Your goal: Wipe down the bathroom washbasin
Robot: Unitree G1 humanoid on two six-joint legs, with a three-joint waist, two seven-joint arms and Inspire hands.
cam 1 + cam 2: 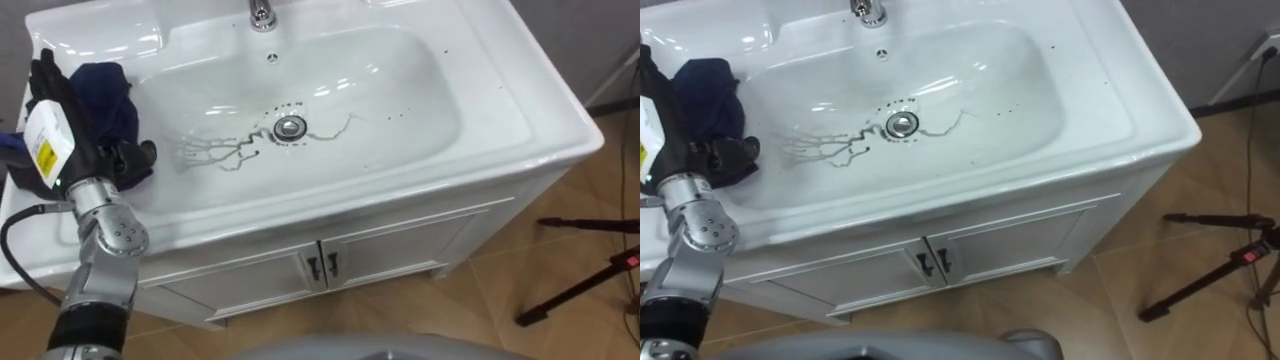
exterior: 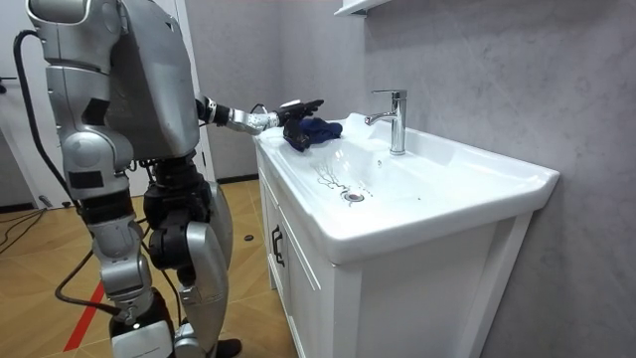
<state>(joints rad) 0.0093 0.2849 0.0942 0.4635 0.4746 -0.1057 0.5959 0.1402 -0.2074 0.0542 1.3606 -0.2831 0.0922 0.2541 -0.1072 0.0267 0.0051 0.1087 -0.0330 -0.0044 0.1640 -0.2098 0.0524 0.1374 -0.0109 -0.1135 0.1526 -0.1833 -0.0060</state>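
- The robot stands upright on the wooden floor [image 1: 500, 320] in front of a white cabinet [image 1: 400, 245] that carries the basin [image 1: 480, 95], with its left arm stretched out over the basin's left end.
- The left hand [image 1: 62, 120] lies at the left edge of the bowl, against a dark blue cloth [image 1: 105, 90].
- Its fingers [image 1: 45, 70] reach straight out towards the far side along the cloth's left side, close together; the thumb [image 1: 135, 160] sits at the cloth's near side.
- In the room view the same hand [image 2: 298, 107] rests flat on top of the cloth [image 2: 320, 129], fingers straight and not wrapped round it.
- The cloth is bunched in a lump where the flat left part of the white worktop [image 1: 90, 35] meets the bowl's left slope, well to the left of the drain [image 1: 289, 127].
- Thin dark streaks [image 1: 215, 152] run across the bottom of the bowl from the drain to the left, towards the cloth, and a thinner line [image 1: 335, 128] runs to the right of the drain.
- A few small dark specks [image 1: 395, 115] dot the bowl's right side.
- A chrome tap [image 1: 262, 14] stands at the far middle of the basin.
- The cabinet's two doors are shut, with small dark handles [image 1: 322, 266] side by side at the middle.
- Black tripod legs [image 1: 580, 290] stand on the floor to the right of the cabinet.
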